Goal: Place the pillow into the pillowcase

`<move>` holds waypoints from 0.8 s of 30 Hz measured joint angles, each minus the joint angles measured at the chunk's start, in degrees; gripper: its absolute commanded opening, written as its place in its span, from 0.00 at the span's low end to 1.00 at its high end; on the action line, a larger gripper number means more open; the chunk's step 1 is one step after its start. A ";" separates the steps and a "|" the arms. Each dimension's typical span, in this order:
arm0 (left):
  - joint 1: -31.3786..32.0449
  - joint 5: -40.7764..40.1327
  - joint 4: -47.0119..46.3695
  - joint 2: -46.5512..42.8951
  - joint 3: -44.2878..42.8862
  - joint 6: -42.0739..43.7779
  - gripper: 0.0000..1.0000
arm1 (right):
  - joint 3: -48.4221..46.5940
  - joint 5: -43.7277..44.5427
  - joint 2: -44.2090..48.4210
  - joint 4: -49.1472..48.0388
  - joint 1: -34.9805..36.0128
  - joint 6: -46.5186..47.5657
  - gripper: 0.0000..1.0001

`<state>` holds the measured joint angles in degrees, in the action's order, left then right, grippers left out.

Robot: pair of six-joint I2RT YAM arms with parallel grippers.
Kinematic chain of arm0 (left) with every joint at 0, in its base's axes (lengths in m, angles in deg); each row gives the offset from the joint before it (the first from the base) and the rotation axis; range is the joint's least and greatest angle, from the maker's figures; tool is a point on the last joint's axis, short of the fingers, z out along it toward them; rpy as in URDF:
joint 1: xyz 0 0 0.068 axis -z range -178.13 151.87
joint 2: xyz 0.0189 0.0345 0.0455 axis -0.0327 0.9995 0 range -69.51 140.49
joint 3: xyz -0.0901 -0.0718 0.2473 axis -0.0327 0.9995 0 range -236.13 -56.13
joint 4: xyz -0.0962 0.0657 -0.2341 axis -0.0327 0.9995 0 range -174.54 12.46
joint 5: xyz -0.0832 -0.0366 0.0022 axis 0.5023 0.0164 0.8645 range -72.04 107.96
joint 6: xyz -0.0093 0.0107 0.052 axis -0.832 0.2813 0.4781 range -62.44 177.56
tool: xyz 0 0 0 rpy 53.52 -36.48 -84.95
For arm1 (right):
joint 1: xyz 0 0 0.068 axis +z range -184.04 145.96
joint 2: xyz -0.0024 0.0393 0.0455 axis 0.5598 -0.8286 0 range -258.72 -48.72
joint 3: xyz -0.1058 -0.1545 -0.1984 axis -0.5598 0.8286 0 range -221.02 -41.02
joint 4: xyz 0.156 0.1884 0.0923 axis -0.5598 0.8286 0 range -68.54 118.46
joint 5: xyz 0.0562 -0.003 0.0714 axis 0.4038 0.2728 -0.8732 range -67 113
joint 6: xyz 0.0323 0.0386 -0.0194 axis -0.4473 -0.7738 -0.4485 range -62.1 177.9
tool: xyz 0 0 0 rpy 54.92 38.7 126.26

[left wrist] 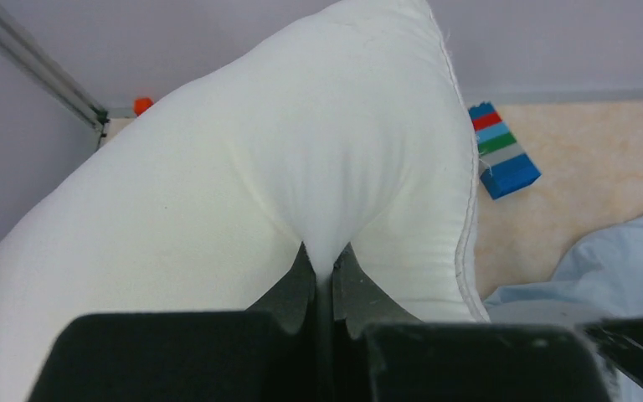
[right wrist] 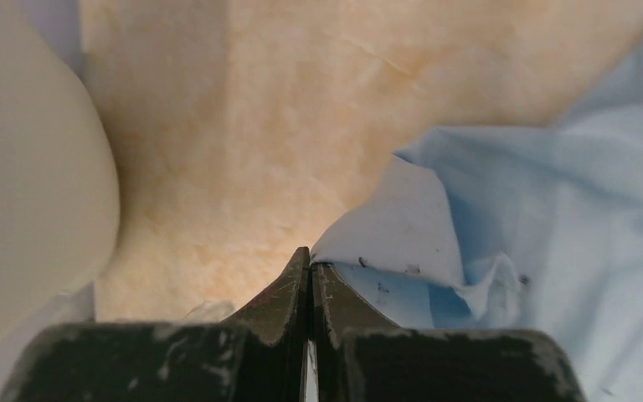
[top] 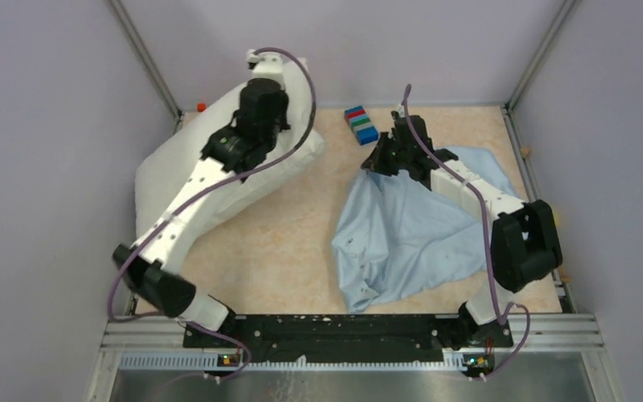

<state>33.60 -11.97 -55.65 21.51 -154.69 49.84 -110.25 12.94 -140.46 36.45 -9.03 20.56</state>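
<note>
Black fingers of the left gripper (left wrist: 325, 266) press together on a pinch of the pillow (left wrist: 301, 151), its off-white cloth puckering into them; the pillow hangs plump over the left half of the table (top: 285, 243); the pillowcase (right wrist: 552, 209) lies crumpled on the right half, apart from it; the right gripper (right wrist: 311, 258) is closed tight at the pillowcase's upper left edge, cloth touching its tips, though whether any is caught cannot be told; a stack of coloured bricks (top: 361, 124) stands near the back wall.
</note>
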 measured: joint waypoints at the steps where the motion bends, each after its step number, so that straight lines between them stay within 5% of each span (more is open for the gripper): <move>1: -0.28 -0.15 -0.17 -3.28 1.22 -0.20 0.00 | -2.03 -0.42 -1.68 -0.92 0.50 -0.83 0.00; 5: -0.57 -0.55 -2.34 -16.79 7.39 -1.68 0.00 | -10.91 -1.20 -11.10 -5.09 2.58 -5.14 0.02; 9: -0.46 0.46 -3.72 -23.98 11.98 -3.26 0.00 | -20.57 -2.19 -22.73 -7.32 4.68 -8.50 0.43; 12: -0.39 1.33 -4.09 -24.61 13.53 -4.20 0.00 | -27.50 -3.37 -30.10 -6.69 6.25 -8.09 0.61; 20: 0.04 4.63 -4.15 -24.33 15.93 -5.68 0.00 | -23.50 -2.12 -24.17 -2.80 8.11 -3.72 0.65; 24: 0.02 4.83 -4.24 -24.33 16.04 -5.86 0.00 | -16.15 -0.15 -13.70 -1.46 8.09 -1.40 0.54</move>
<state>33.62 -7.14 -59.89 -2.81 -138.65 43.98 -126.40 12.78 -154.17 34.98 -0.94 19.16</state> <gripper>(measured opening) 0.041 0.629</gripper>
